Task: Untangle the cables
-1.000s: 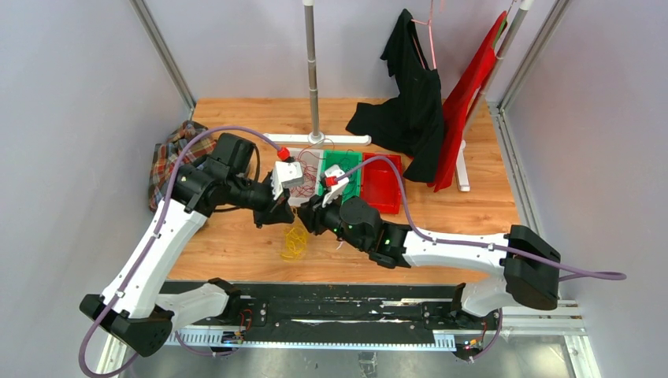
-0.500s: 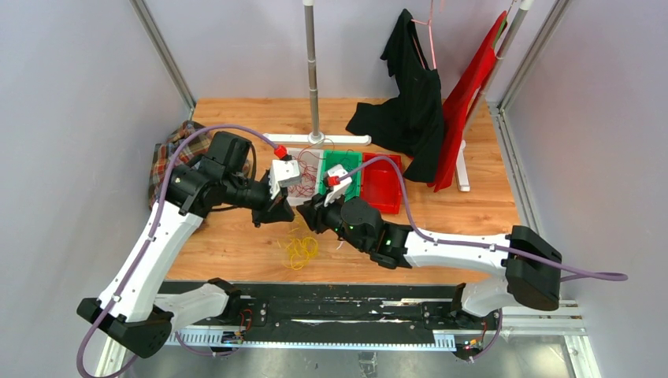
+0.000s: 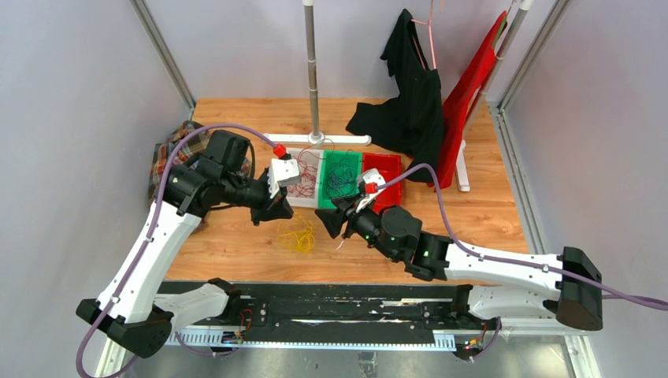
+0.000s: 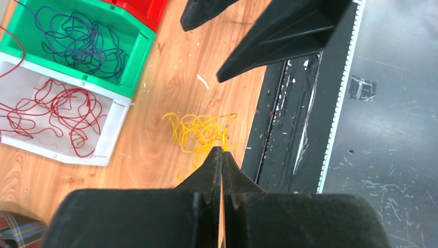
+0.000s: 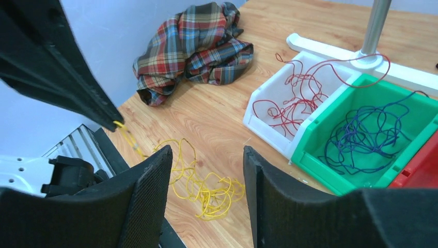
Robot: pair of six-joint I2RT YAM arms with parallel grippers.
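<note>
The left gripper (image 4: pixel 221 152) is pressed fully closed, its two tips meeting in a thin seam. It pinches a single strand of the yellow cables (image 4: pixel 204 132): in the right wrist view that strand runs from the tips down to the bunch. The rest of the yellow bunch lies loose on the table (image 4: pixel 170 77), near its front edge beside the black strip (image 4: pixel 289 103). It sits just in front of the white bin (image 4: pixel 119 111) but does not touch it. The right gripper (image 5: pixel 206 152) stands half open with nothing between its fingers. It points toward the yellow bunch from the other side, apart from the left gripper's tips. The red cables (image 4: pixel 57 111) lie spread in the white bin, with one loop arching over its far rim toward the base of the pole (image 5: pixel 330 49). The blue cables (image 4: pixel 82 41) are curled in the green bin (image 4: pixel 142 51), which sits against the white one. A red bin (image 4: pixel 150 10) is next in the row; no cables show in it. A plaid cloth (image 5: pixel 196 41) is heaped on the table by the left wall, well apart from the bins.
</note>
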